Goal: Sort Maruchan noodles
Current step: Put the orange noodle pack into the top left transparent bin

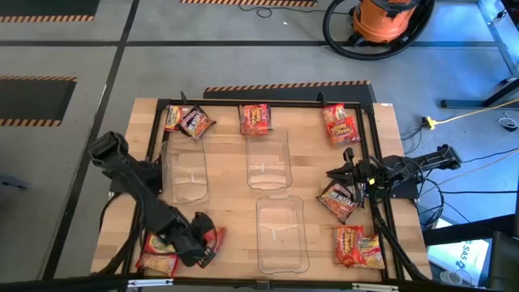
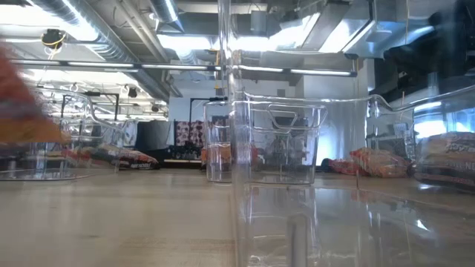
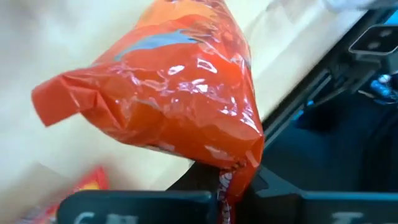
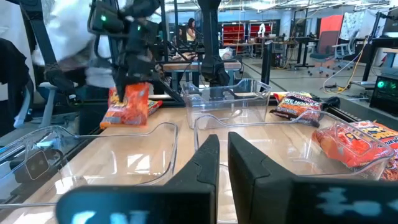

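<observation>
My left gripper [image 1: 203, 243] is near the table's near-left corner, shut on an orange-red Maruchan packet [image 1: 216, 238] that fills the left wrist view [image 3: 161, 93]. Another packet [image 1: 158, 253] lies flat on the table beside it. My right gripper [image 1: 334, 173] hovers shut at the table's right side, pointing left, just beyond a dark packet [image 1: 340, 199] lying flat. Further packets lie along the far edge [image 1: 188, 122] [image 1: 255, 119] [image 1: 340, 123], and two lie at the near right [image 1: 357, 247]. My left gripper pinches the orange-red packet by its crimped end seam [image 3: 235, 177] between the two fingers. In the right wrist view the packet [image 4: 127, 104] hangs below the gripper, clear of the table top. The rest of the packet bulges out beyond the fingers.
Three clear plastic bins stand on the wooden table: one at the left [image 1: 185, 169], one at the far middle [image 1: 268, 158], one at the near middle [image 1: 282, 235]. A black frame [image 1: 154, 142] borders the work area. An orange vacuum [image 1: 381, 20] stands on the floor beyond.
</observation>
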Available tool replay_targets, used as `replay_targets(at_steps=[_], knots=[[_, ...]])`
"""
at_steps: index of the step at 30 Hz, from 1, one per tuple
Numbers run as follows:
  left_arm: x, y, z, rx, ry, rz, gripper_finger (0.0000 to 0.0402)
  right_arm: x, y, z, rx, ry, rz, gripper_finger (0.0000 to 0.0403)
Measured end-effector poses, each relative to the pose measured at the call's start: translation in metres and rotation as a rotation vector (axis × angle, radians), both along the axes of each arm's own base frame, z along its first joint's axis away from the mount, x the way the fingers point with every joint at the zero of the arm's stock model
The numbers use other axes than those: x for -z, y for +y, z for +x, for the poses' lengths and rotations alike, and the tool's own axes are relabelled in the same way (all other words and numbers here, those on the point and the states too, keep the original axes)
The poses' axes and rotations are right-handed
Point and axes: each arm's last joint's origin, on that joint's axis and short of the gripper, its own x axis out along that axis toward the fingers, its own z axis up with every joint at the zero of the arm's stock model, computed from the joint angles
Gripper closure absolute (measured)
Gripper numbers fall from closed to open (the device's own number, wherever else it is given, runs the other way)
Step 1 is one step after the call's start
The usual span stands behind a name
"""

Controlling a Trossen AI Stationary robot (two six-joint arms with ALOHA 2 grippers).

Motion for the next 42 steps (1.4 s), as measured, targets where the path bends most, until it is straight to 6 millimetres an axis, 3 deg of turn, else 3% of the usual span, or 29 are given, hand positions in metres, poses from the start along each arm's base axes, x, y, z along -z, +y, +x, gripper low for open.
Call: replay_targets(at_steps=[12,17,25,29,33,37,42], knots=[[-0.086,0.075,0.023,0.218,0.121,0.436,0.04,0.0,0.0,0.0,0.001,0.0,0.0,0.0388],[-0.105,0.114,0.027,0.297,0.221,0.496,0.04,0.0,-0.001,0.0,0.031,-0.003,0.002,0.0388],[-0.122,0.179,0.029,0.421,0.195,0.529,0.0401,0.0,-0.001,0.0,0.045,-0.002,0.004,0.0388],[-0.126,0.212,0.012,0.435,0.196,0.526,0.0401,0.0,-0.001,0.0,0.052,-0.002,0.004,0.0388],[-0.116,0.239,-0.019,0.391,0.236,0.502,0.0401,0.0,-0.002,0.0,0.055,-0.001,0.003,0.0388],[-0.107,0.25,-0.053,0.413,0.252,0.497,0.0401,0.0,-0.002,0.001,0.061,0.003,0.002,0.0388],[-0.097,0.259,-0.068,0.553,0.278,0.535,0.0401,0.001,-0.001,0.002,0.061,0.018,-0.003,0.0388]])
